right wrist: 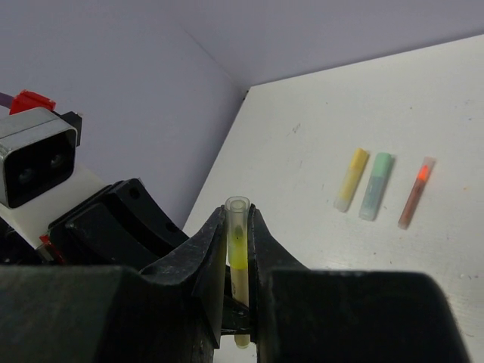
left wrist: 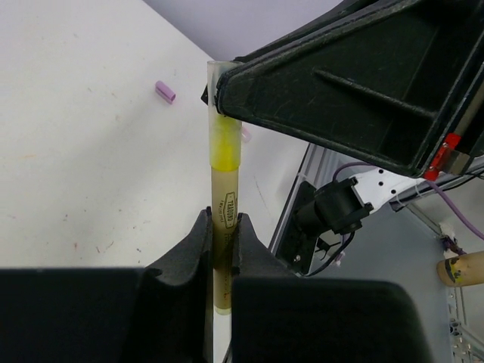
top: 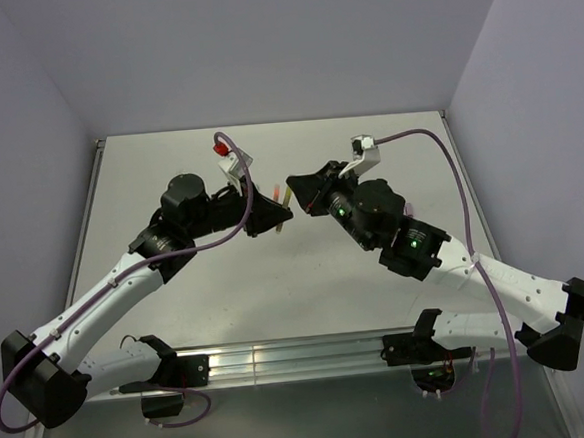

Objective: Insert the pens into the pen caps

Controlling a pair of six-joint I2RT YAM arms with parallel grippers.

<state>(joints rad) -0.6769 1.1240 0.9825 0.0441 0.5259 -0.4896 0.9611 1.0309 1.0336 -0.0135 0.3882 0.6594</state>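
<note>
A pale yellow pen (left wrist: 224, 203) stands between my left gripper's (left wrist: 223, 236) fingers, which are shut on its barrel. Its yellow tip sits inside a clear pale pen cap (left wrist: 224, 140). My right gripper (right wrist: 237, 231) is shut on that cap (right wrist: 237, 215), and the pen's barrel shows below it. In the top view the two grippers meet tip to tip above the table's middle, the left one (top: 282, 216) and the right one (top: 300, 194). A yellow pen (right wrist: 352, 179), a mint-teal pen (right wrist: 376, 186) and an orange-red pen (right wrist: 417, 192) lie side by side on the table.
A purple cap (left wrist: 165, 91) lies alone on the white table (top: 376, 273). The table's metal rail (top: 302, 357) runs along the near edge between the arm bases. Grey walls close the back and sides.
</note>
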